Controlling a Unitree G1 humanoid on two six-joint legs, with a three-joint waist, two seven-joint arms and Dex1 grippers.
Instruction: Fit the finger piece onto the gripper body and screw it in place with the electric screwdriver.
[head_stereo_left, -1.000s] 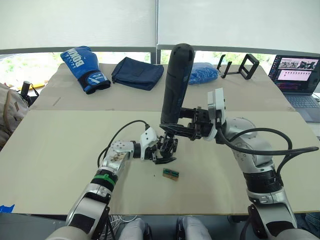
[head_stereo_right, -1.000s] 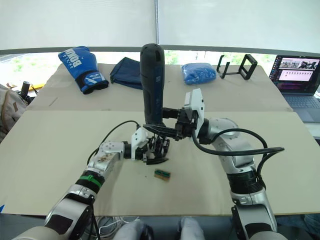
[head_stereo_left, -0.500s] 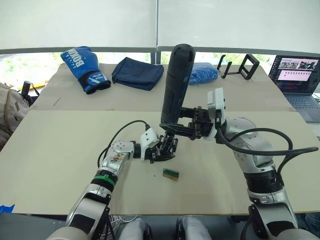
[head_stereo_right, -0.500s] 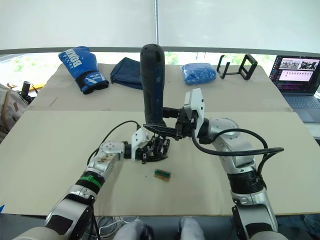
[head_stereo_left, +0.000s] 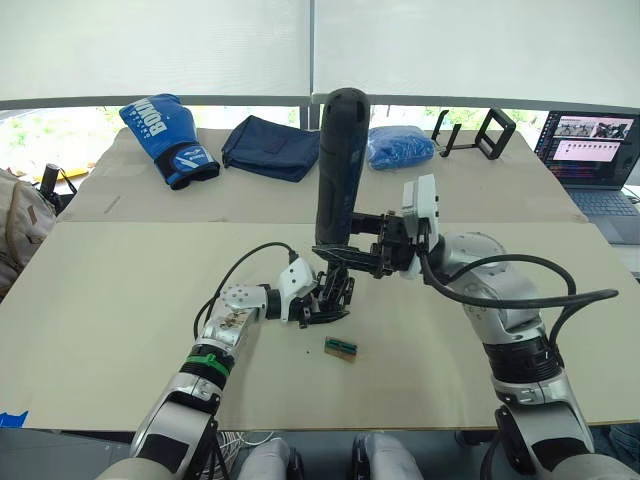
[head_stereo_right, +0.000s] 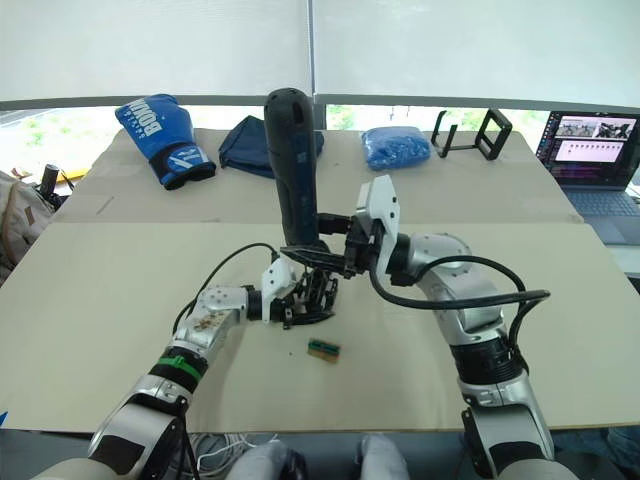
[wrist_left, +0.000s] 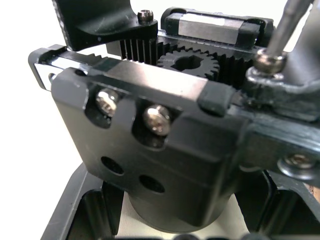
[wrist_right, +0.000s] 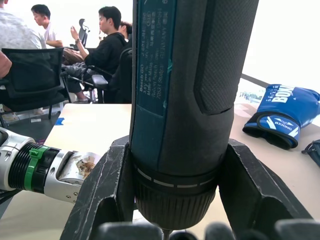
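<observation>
At the far left of the worktop (head_stereo_left: 120, 300) lies a blue boxing glove (head_stereo_left: 165, 135), with a dark blue pouch (head_stereo_left: 275, 145) beside it, both well away from the work. Nearer the middle, the left gripper (head_stereo_left: 325, 300) has its fingers clenched on the gripper body (wrist_left: 150, 145), holding it just above the worktop; the wrist view shows its toothed gear, racks and several screw heads close up. Directly over it, the right gripper (head_stereo_left: 345, 258) clasps the electric screwdriver (head_stereo_left: 338, 165) near its lower end, upright with a slight tilt. Its thin metal bit (wrist_left: 282, 30) reaches down to a screw head on the body. Judging from this, the work is in the screwing stage, but whether the finger piece is already seated cannot be made out, nor how many screws remain to drive. A small green-and-brown block (head_stereo_left: 341, 347) lies on the worktop just in front of the body, clear of both arms. Further right sit a blue bundle (head_stereo_left: 400, 146), a black stand (head_stereo_left: 478, 132) and a laptop (head_stereo_left: 590, 150); none obstructs the tool.
</observation>
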